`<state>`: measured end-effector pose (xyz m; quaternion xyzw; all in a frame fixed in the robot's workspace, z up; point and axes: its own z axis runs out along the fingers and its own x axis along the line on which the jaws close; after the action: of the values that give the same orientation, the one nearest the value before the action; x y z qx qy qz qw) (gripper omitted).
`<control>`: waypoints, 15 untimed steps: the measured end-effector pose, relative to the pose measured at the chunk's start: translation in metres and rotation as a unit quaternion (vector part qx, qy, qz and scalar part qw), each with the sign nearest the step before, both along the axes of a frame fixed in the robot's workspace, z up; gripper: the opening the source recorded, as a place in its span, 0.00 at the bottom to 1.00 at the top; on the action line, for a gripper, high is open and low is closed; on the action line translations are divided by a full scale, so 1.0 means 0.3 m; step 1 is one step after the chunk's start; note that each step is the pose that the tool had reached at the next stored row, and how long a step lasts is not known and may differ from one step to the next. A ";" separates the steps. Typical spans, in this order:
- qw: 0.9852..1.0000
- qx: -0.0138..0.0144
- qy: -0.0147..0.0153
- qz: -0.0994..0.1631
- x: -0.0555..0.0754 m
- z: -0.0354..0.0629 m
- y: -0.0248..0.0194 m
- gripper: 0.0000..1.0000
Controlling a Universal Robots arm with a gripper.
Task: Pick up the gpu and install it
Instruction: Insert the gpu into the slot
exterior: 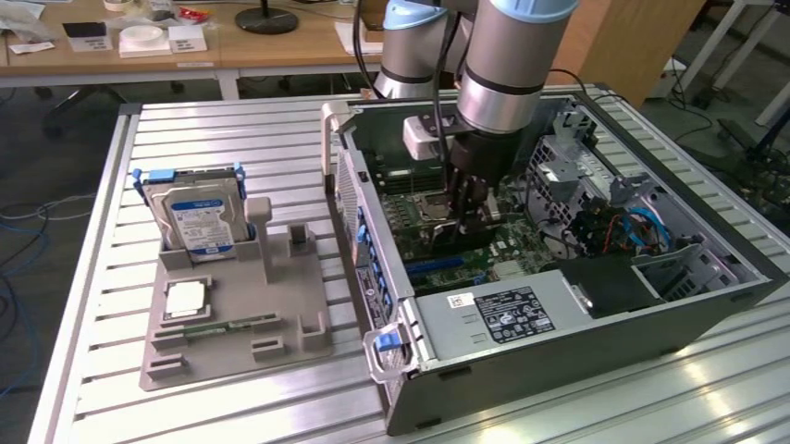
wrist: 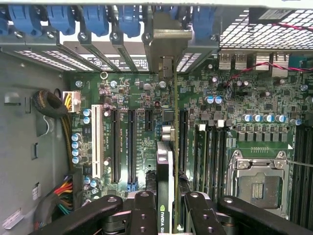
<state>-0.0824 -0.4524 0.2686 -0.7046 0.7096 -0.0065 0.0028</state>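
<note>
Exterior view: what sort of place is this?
Probably a robotics lab or workshop: a robot arm holds the gpu in its end effector inside an open computer case, on a slatted metal table, with wooden desks behind.

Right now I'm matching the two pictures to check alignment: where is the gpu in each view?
Exterior view: gpu sits low inside the open case, under the gripper, largely hidden.
Wrist view: gpu is edge-on, clamped in the gripper, over the motherboard slots.
Shared landmark: the CPU socket, beside the card.
</note>
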 end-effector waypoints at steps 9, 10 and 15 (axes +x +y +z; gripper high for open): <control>1.000 0.000 -0.001 0.000 -0.006 -0.007 0.000 0.27; 1.000 0.000 -0.001 0.000 -0.007 -0.009 0.001 0.27; 1.000 0.000 -0.001 0.000 -0.009 -0.011 0.000 0.27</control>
<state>-0.0850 -0.4522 0.2655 -0.7045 0.7096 -0.0076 0.0037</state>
